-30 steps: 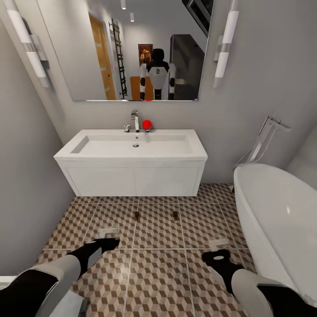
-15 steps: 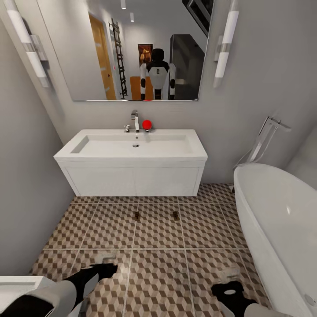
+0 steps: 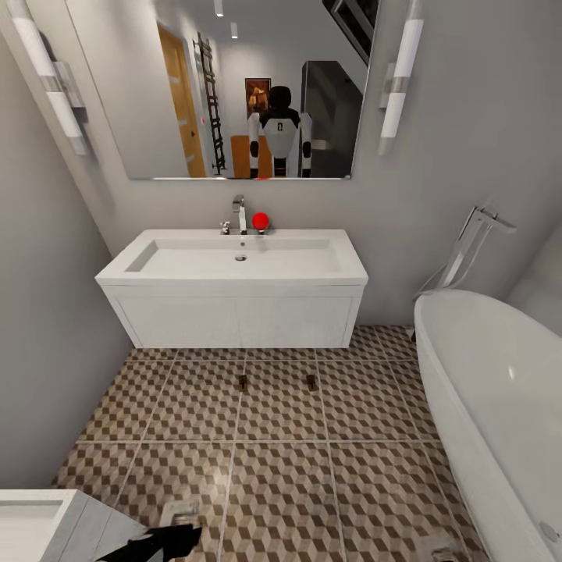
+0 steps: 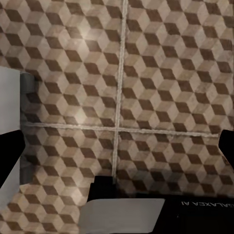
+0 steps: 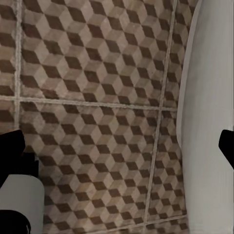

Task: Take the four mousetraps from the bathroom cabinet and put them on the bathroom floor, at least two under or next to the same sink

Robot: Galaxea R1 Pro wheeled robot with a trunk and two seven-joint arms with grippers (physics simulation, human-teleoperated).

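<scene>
2 mousetraps (image 3: 243, 382) (image 3: 311, 382) lie on the bathroom floor (image 3: 281, 484) just before the sink (image 3: 234, 265), well ahead of both hands. The left hand (image 3: 181, 518) hangs low, its fingers apparently spread and empty; the right hand is open and empty too.

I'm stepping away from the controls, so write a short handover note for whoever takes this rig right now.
Left pincer: low at the head view's bottom edge over the bathroom floor, open, nothing between the fingers in its wrist view.
Right pincer: barely in frame beside the bathtub, open, nothing held.
Mousetraps: two lie flat on the tiles in front of the sink, the left one and the right one, apart from each other.
Done: two traps placed by the sink.
Left: two more traps to fetch from the cabinet.
</scene>
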